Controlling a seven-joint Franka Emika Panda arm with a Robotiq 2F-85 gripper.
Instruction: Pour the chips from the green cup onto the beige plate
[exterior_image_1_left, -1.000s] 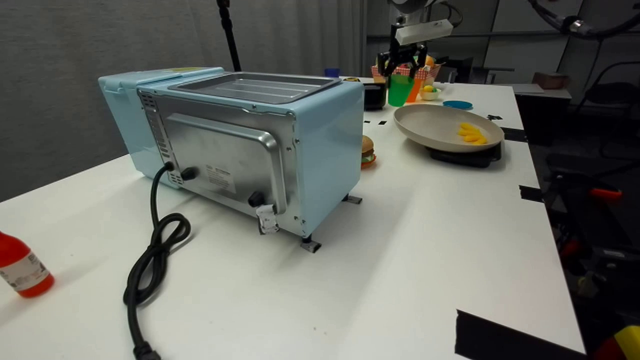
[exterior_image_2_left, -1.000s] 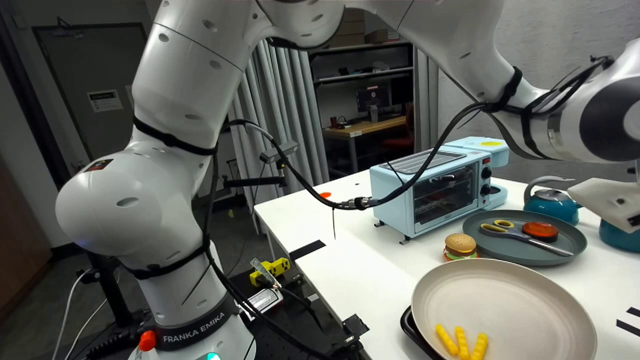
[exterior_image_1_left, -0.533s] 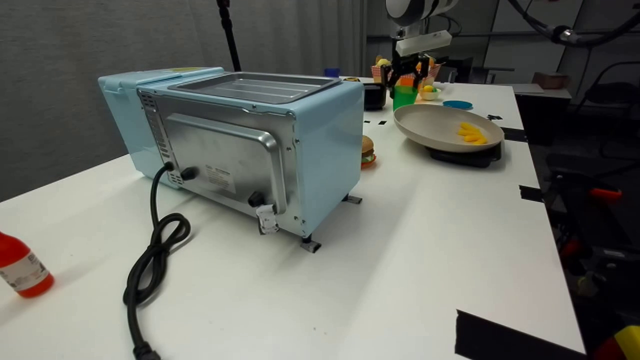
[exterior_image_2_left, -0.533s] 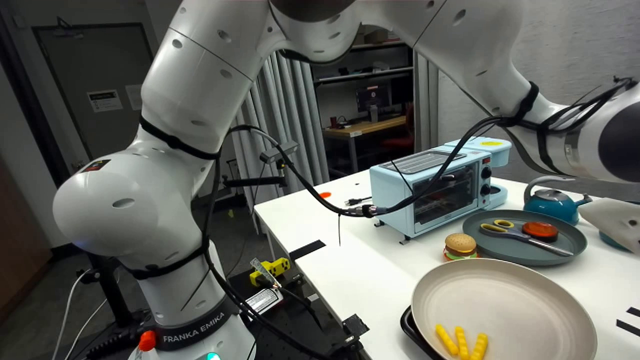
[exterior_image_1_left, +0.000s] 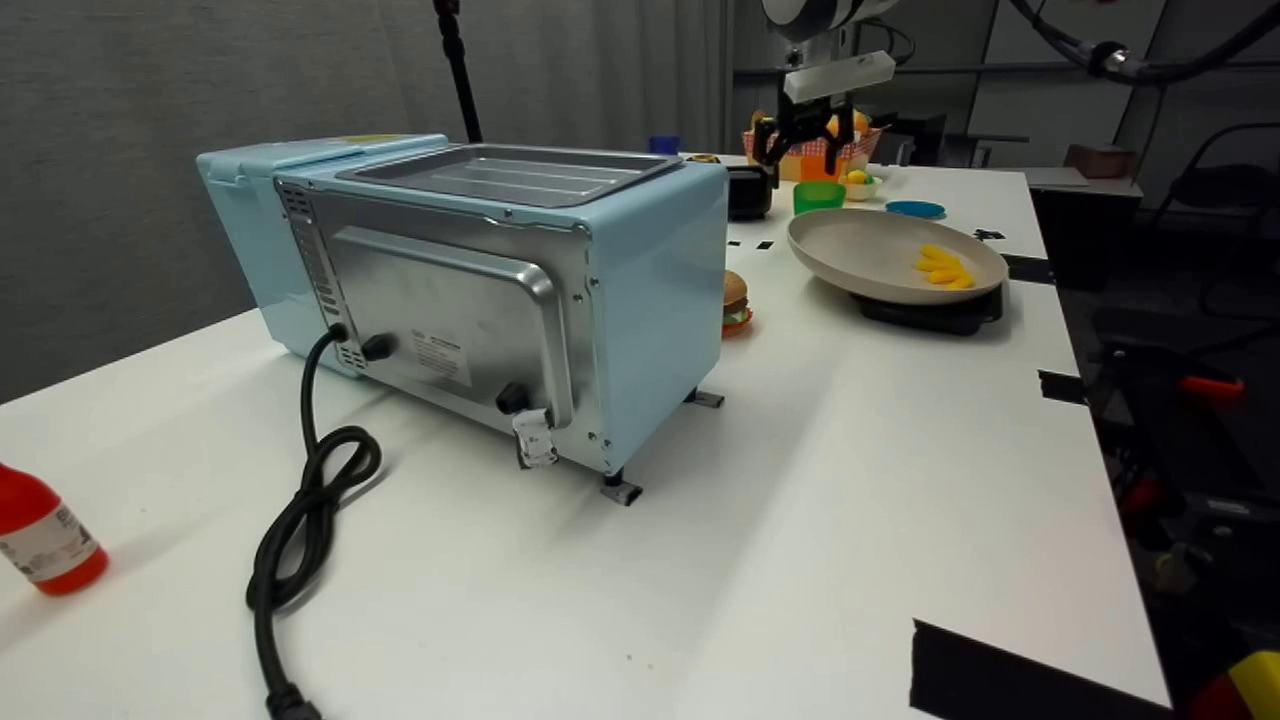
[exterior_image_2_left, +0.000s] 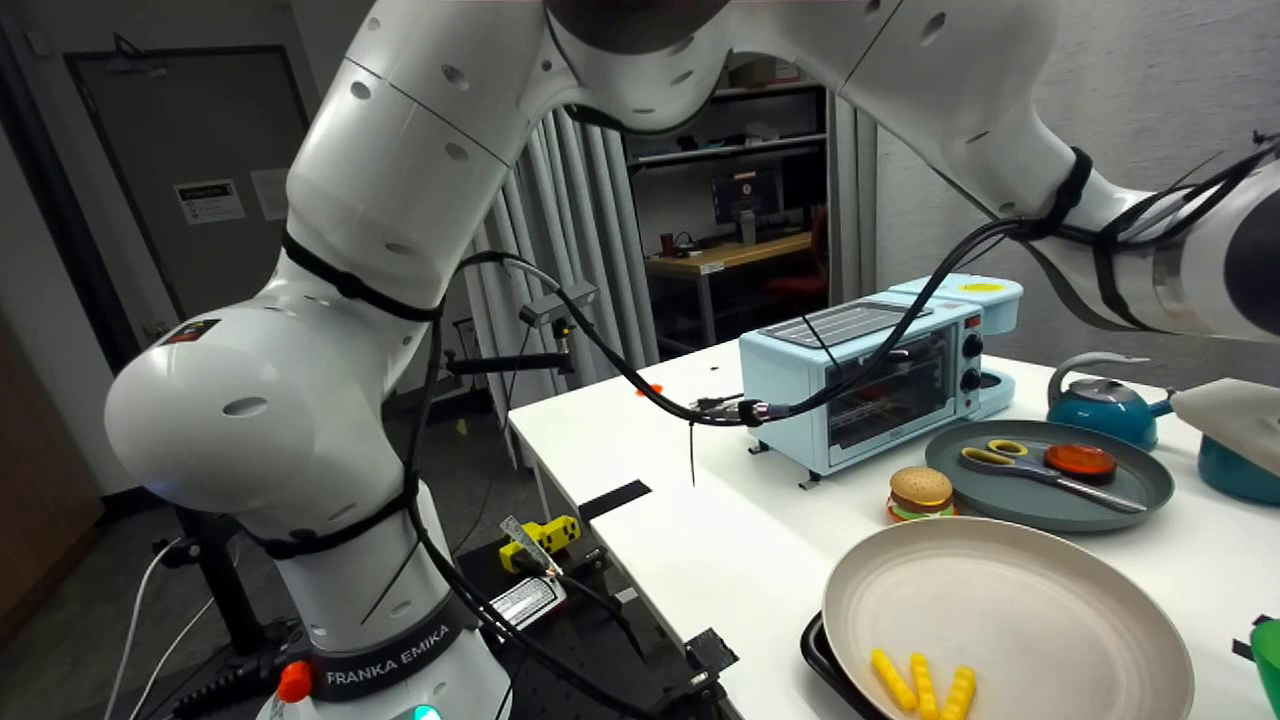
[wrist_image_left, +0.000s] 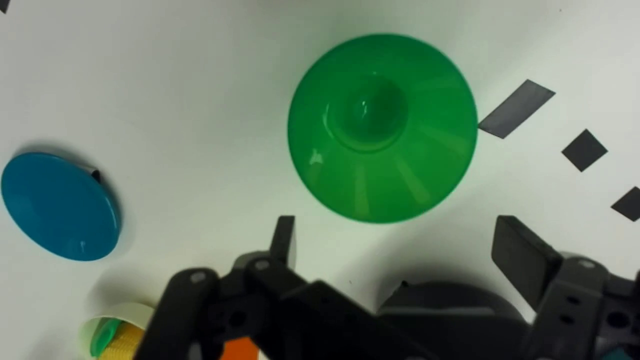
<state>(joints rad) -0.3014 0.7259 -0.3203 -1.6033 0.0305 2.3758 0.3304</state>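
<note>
The bright yellow chips (exterior_image_1_left: 943, 267) lie on the beige plate (exterior_image_1_left: 850, 250) near its rim; the chips (exterior_image_2_left: 925, 688) and plate (exterior_image_2_left: 1020, 610) also show in an exterior view. The green cup (exterior_image_1_left: 818, 197) stands upright on the table behind the plate. It shows at the right edge of an exterior view (exterior_image_2_left: 1268, 660) and from above in the wrist view (wrist_image_left: 382, 125), where I see no chips inside it. My gripper (exterior_image_1_left: 800, 165) is open and apart from the cup, above it. In the wrist view the open fingers (wrist_image_left: 395, 235) have nothing between them.
The plate rests on a black base (exterior_image_1_left: 935, 312). An orange cup (exterior_image_1_left: 820, 168), a basket (exterior_image_1_left: 862, 145), a small bowl (exterior_image_1_left: 860, 190) and a blue disc (exterior_image_1_left: 915, 209) are near the cup. A toaster oven (exterior_image_2_left: 850, 370), burger (exterior_image_2_left: 920, 490) and grey plate (exterior_image_2_left: 960, 450) stand beyond the plate.
The green cup, held in the gripper in the air a second ago, has come down to the table. The fingers have opened and let it go, and the gripper has risen off it.
</note>
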